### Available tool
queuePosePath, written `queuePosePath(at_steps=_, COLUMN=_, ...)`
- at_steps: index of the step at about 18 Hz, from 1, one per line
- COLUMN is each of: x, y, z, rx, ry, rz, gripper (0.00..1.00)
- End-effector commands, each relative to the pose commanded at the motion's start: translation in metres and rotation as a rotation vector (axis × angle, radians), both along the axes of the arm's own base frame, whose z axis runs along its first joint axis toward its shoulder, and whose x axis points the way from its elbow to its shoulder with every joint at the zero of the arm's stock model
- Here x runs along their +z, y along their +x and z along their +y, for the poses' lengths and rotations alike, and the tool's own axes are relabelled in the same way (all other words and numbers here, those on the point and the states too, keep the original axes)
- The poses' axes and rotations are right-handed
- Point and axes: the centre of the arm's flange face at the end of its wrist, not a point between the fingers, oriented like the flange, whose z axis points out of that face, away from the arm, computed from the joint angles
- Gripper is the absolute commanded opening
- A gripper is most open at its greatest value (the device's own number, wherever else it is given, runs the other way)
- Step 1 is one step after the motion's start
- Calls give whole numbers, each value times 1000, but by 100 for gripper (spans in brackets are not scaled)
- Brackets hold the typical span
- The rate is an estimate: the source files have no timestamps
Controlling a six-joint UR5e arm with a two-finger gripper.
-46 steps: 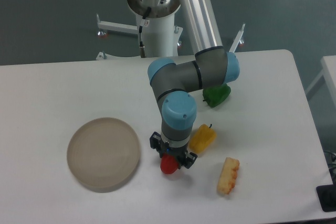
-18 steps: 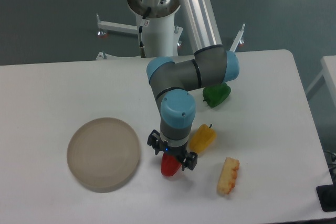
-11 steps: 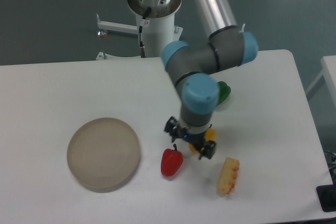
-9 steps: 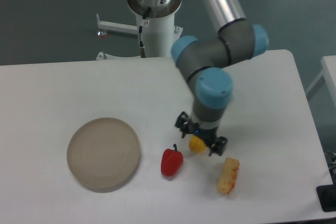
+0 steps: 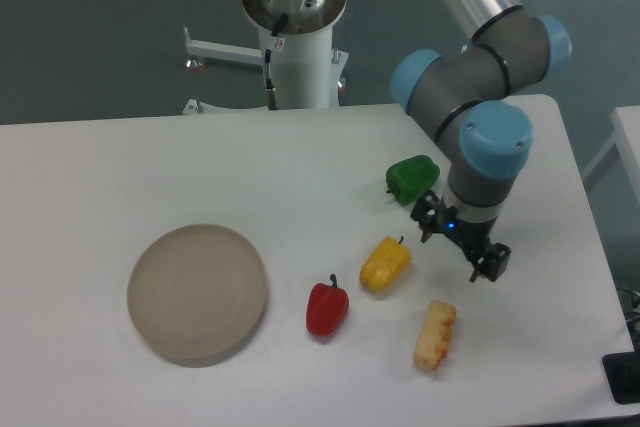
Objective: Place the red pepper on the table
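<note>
Pepper first: the small glossy red bell pepper with its short dark curved stem (image 5: 327,308) lies on its side on the large flat white tabletop with rounded corners (image 5: 120,167), stem towards the back, free of any contact. It lies between the round beige plate (image 5: 197,293) on one side and the yellow bell pepper (image 5: 385,264) just beside it on the other, touching neither as far as this view shows. Resting on bare tabletop rather than on the plate is what the task asks, so the placing looks done.

The black two-finger gripper (image 5: 460,250) hangs well apart from the red pepper, past the yellow one, near the green bell pepper (image 5: 412,178) and above the ridged yellow-and-orange corn-like piece (image 5: 435,334). Its fingers stand spread and nothing is between them. That empty, parted stance away from the fruit reads as a retreat after release.

Against the earlier frames in this same fixed view: 2.6 s and 1.0 s ago the gripper stood directly over the red pepper, hiding its top. By 0.6 s ago it had let go and shifted over the yellow pepper; now it has swung further off. The red pepper has kept its spot since release.
</note>
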Motion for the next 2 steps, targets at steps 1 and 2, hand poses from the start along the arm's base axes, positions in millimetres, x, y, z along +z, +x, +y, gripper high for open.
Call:
queuePosePath(at_steps=1, x=1, y=-1, z=-1, rx=2, ry=0, rz=0, gripper=100)
queuePosePath(at_steps=2, x=1, y=-1, z=-1, rx=2, ry=0, rz=0, gripper=100)
